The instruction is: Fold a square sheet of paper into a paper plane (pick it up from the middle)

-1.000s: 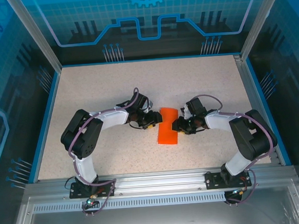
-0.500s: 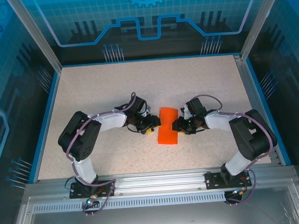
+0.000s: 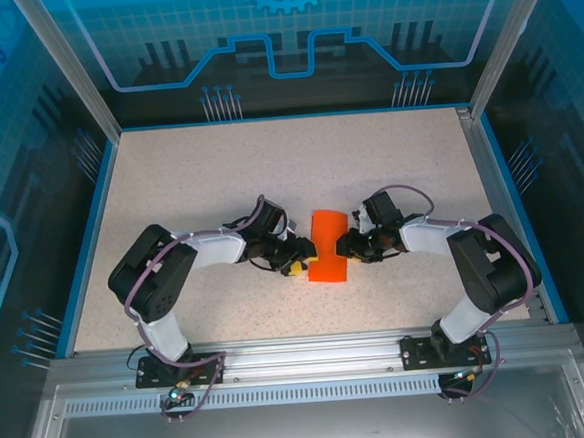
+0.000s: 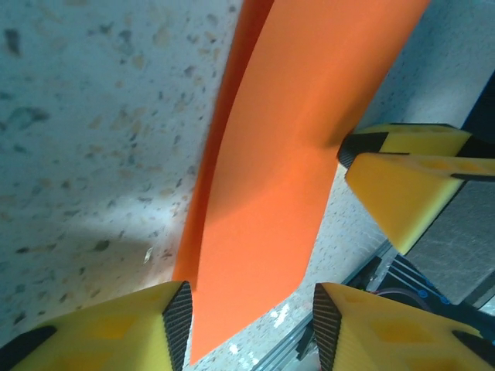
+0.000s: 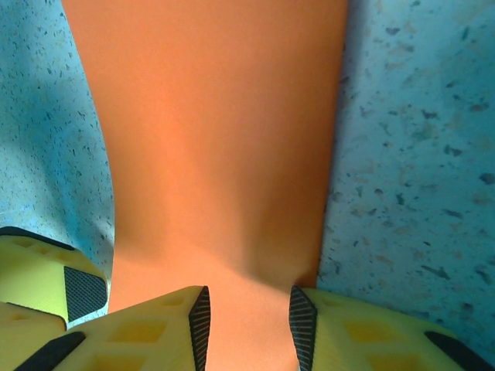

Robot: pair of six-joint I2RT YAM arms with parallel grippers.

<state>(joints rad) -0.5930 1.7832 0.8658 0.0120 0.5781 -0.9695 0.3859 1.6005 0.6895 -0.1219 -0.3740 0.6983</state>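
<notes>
Evenly bright from overhead; soft shadow left of the thin bright-orange paper sheet point(image 5: 216, 154); slightly blurred in wrist views.

One square sheet of paper point(image 3: 326, 249) is lying on one table point(image 3: 219, 174). Two arms point(image 3: 209, 250) are flanking it, each carrying one gripper: left gripper point(image 3: 297, 260) at nine o'clock, right gripper point(image 3: 344, 245) at three o'clock.
</notes>
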